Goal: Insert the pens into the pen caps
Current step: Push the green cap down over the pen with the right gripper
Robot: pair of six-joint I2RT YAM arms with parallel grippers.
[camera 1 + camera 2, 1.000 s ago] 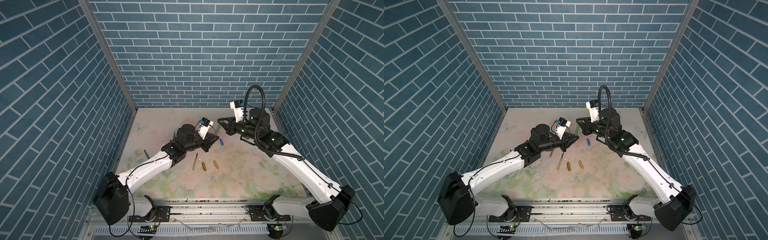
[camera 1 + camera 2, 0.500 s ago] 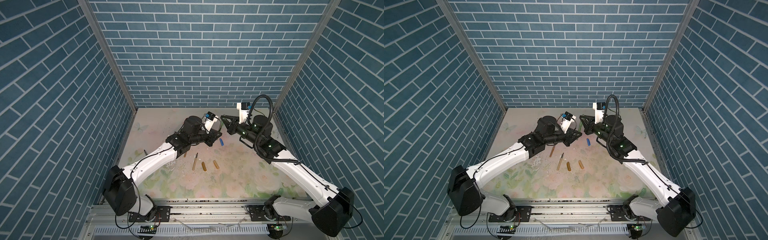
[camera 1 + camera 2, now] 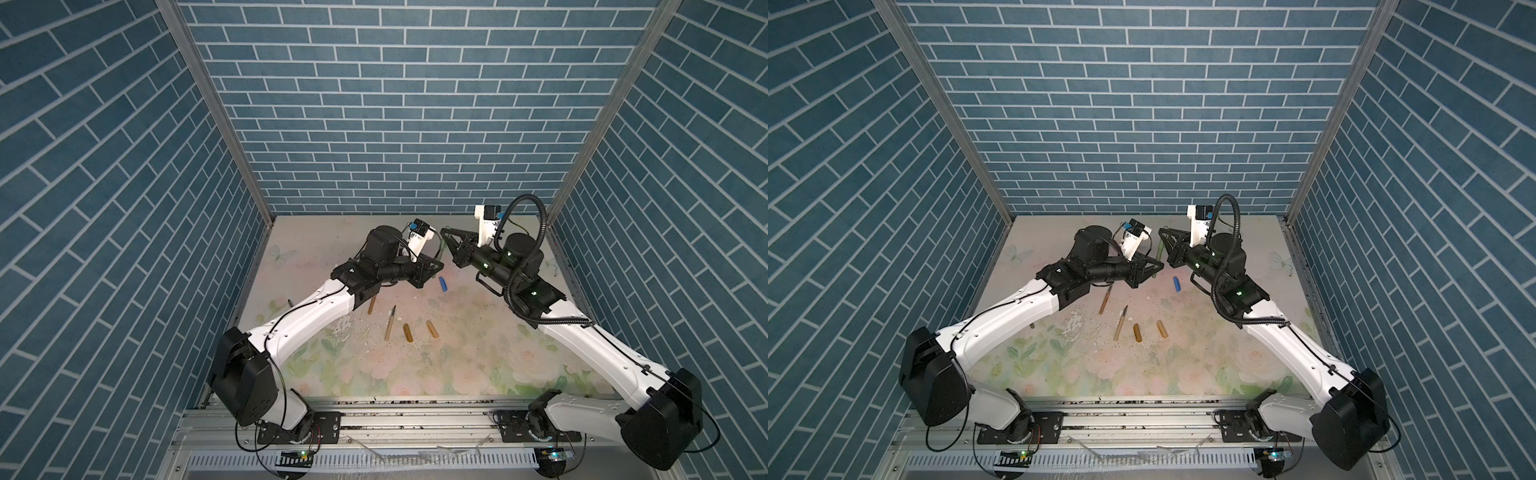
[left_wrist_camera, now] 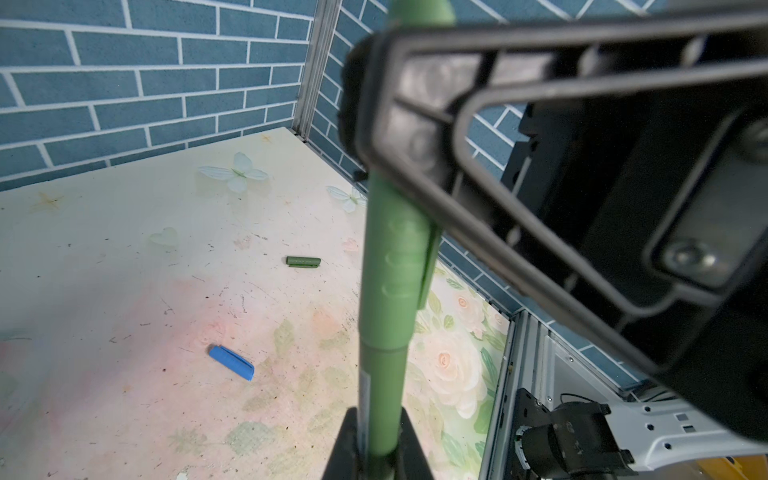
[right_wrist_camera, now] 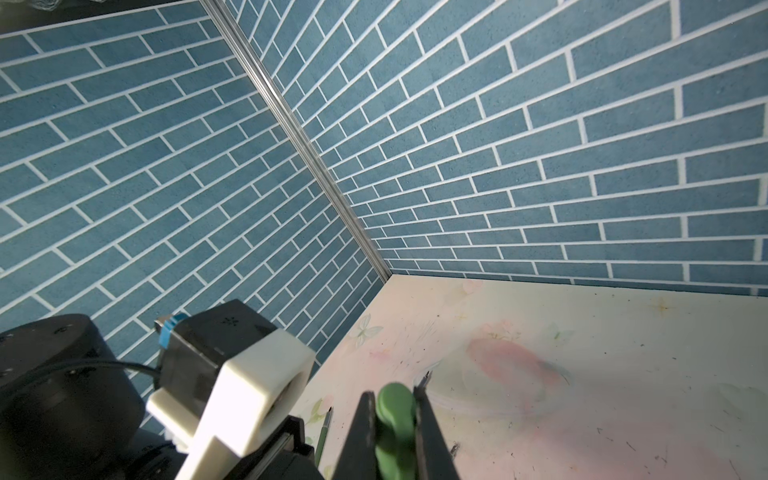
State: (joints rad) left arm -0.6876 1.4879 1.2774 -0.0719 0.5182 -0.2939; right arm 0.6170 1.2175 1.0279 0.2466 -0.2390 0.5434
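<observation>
**Tabletop (image 3: 457, 357), left of centre:** golden-brown pen (image 3: 371, 306) lying flat, far end tucked under the left arm (image 3: 316, 307). Just beside it, second golden-brown pen (image 3: 390, 324), dark tip toward the back wall.

**Next to the right:** amber cap (image 3: 408, 333) and second amber cap (image 3: 432, 328), side by side, not touching each other or the pens.

**Centre, held in the air:** left gripper (image 4: 376, 451), jaws clenched on the lower barrel of the green pen (image 4: 380, 399). Pen steeply tilted in both top views, upper end inside the mouth of the green cap (image 4: 395, 257), clip facing sideways. Depth of seating not discernible.

**Directly above:** right gripper (image 5: 395, 415), jaws clenched on the closed end of that same cap, meeting the left gripper almost tip to tip.

**Beneath the pair:** blue cap (image 3: 443, 284), flat on the tabletop, well apart from the amber caps.

**Farther toward the back right corner:** second green cap (image 4: 304, 261), lying flat and alone, shown only in the left wrist view.
</observation>
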